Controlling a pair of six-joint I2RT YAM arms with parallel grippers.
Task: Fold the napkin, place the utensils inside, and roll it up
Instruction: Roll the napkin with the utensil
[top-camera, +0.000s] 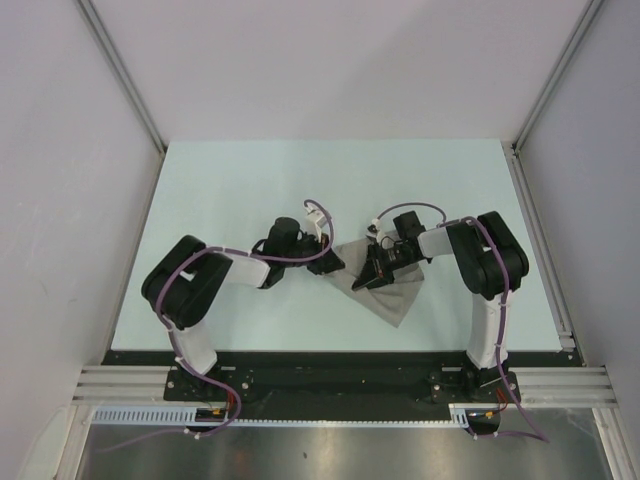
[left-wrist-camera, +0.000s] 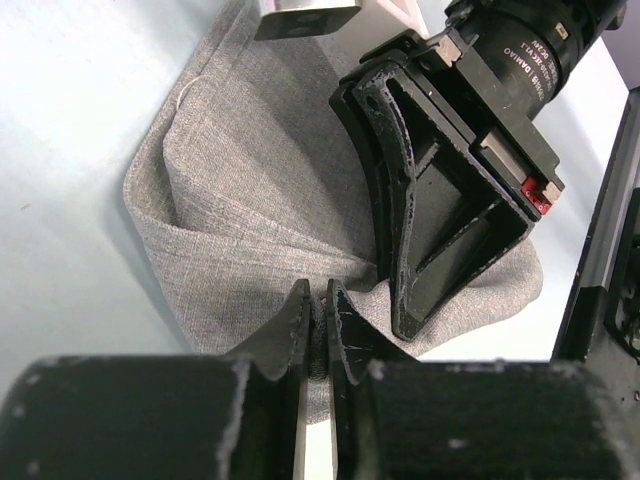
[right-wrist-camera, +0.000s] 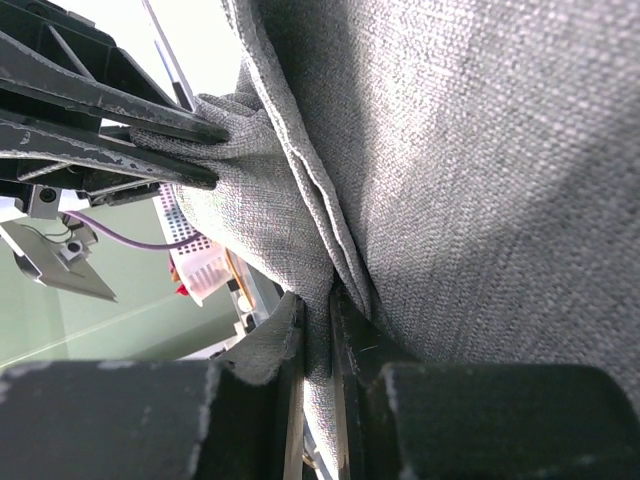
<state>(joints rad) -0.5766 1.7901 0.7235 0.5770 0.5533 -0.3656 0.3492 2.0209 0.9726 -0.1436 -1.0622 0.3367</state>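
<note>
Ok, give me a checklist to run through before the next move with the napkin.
1. Grip of left gripper on napkin: ok, pinched.
2. Grip of right gripper on napkin: ok, pinched.
3. Napkin lying flat: not ok, bunched into folds.
4. Spoon located: not ok, no view shows it.
5. Clearance between the grippers: cannot tell, they are close.
6. Napkin within the table edges: ok.
</note>
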